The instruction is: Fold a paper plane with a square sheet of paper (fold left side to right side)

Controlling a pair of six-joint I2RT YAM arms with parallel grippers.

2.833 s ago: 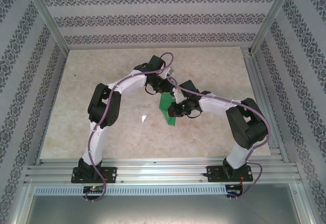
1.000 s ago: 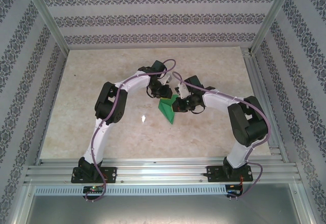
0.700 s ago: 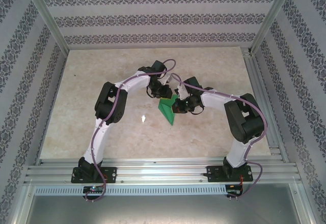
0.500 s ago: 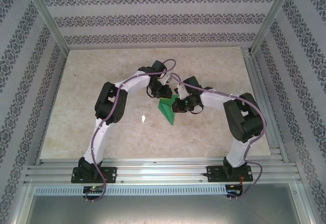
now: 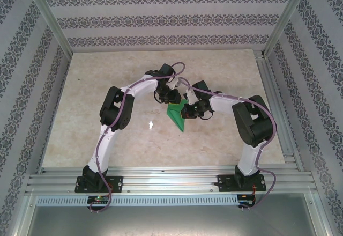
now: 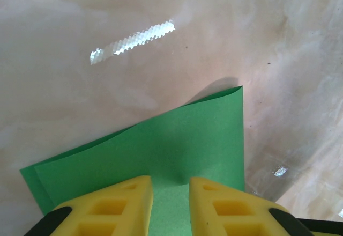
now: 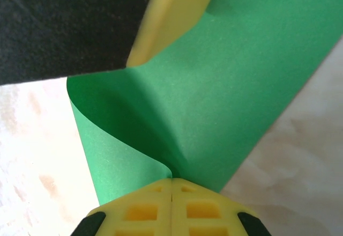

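Little moves over the last second: only the right arm swings its elbow in a bit, while both wrists stay put over the square sheet of paper. The sheet lies near the centre of the tabletop, in the same spot and with the same pointed outline toward the near edge. The bigger change is versus a few seconds back: the two wrists have drawn closer together, and the green shape has turned and looks shorter. The left end effector has its fingers a little spread, tips down on the flat part of the sheet, not pinching it. The right end effector is pressed together, apparently nipping the edge of a layer that curls up off the sheet. Judgement: the fold is mid-way, paper looped over but no crease pressed yet. The left side seems to be anchoring, and the right would need to carry the layer across and flatten it. No plane shape yet.
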